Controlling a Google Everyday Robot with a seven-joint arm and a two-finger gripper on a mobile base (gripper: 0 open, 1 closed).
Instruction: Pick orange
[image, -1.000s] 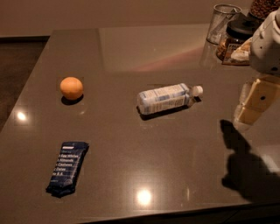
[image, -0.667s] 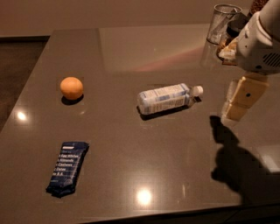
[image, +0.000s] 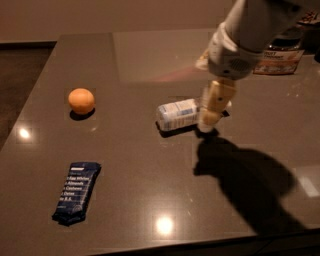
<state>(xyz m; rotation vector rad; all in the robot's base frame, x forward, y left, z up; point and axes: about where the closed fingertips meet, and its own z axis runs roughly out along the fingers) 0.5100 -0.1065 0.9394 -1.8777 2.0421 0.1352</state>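
Note:
The orange (image: 81, 100) is a small round fruit resting on the dark grey table (image: 150, 170) at the left. My gripper (image: 208, 121) hangs from the white arm near the table's middle, right of the orange and well apart from it. It is in front of the cap end of a plastic bottle (image: 177, 114) that lies on its side.
A dark blue snack bar (image: 77, 191) lies near the front left edge. A snack bag (image: 279, 56) and a jar stand at the back right. The arm casts a large shadow (image: 245, 180) on the table's right half.
The arm has swung left from the right edge toward the middle, and the gripper now covers the bottle's cap end. The orange, bottle and bar have not moved.

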